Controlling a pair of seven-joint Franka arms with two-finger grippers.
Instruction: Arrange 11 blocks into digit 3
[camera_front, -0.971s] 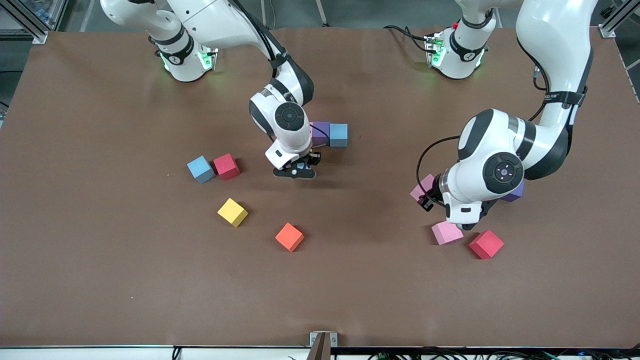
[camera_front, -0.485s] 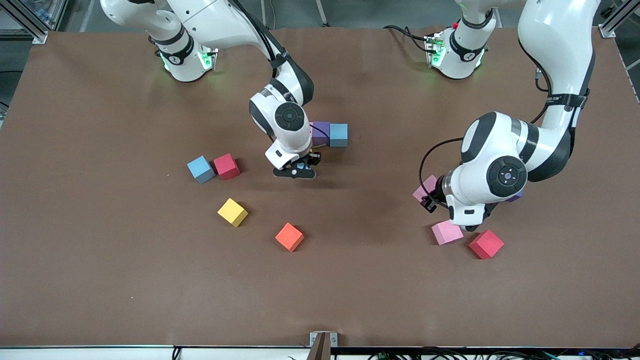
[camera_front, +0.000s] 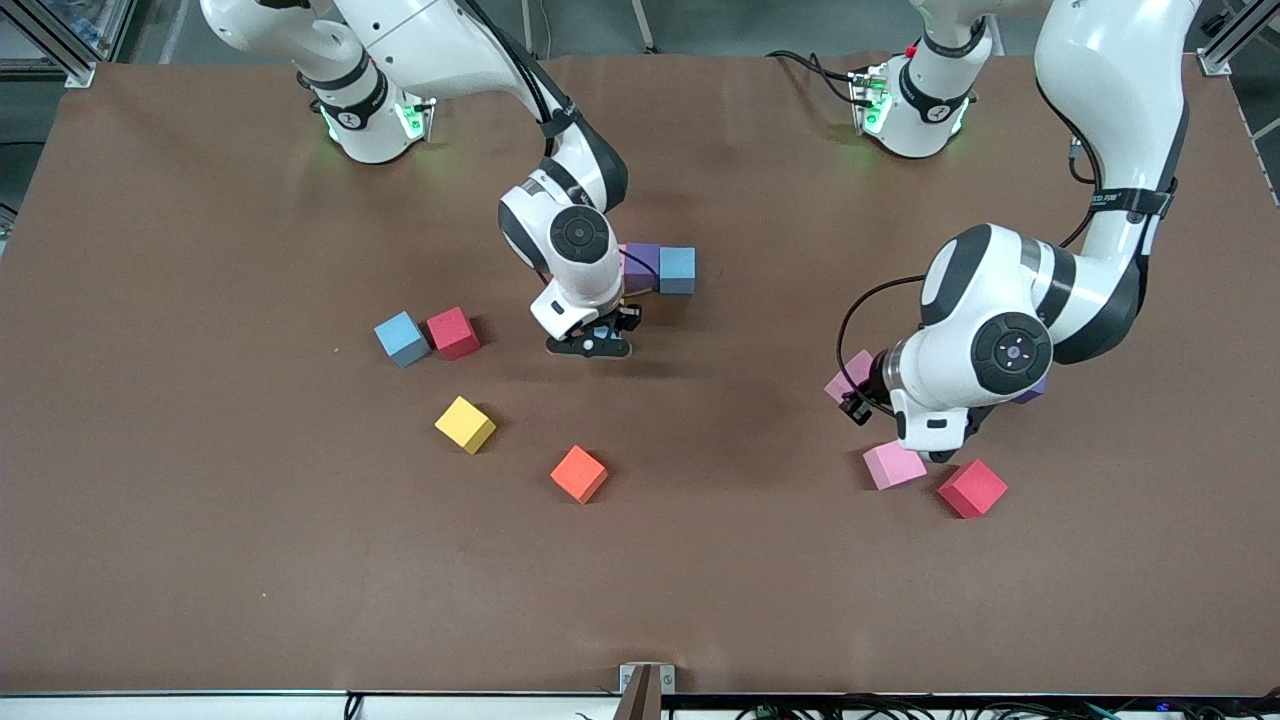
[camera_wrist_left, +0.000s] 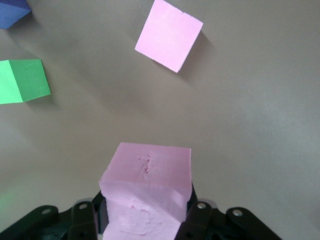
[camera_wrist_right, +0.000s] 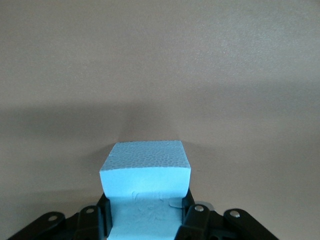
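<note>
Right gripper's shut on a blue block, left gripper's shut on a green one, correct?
Not quite. The left gripper is shut on a pink block, as the left wrist view shows; the green block lies loose on the table. The right gripper does hold a blue block.

Orange cube (camera_front: 579, 473) lies near the yellow block (camera_front: 465, 424).

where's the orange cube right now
In the front view the orange cube sits alone on the table, nearer the camera than the right gripper, with the yellow cube its closest neighbour toward the right arm's end.
</note>
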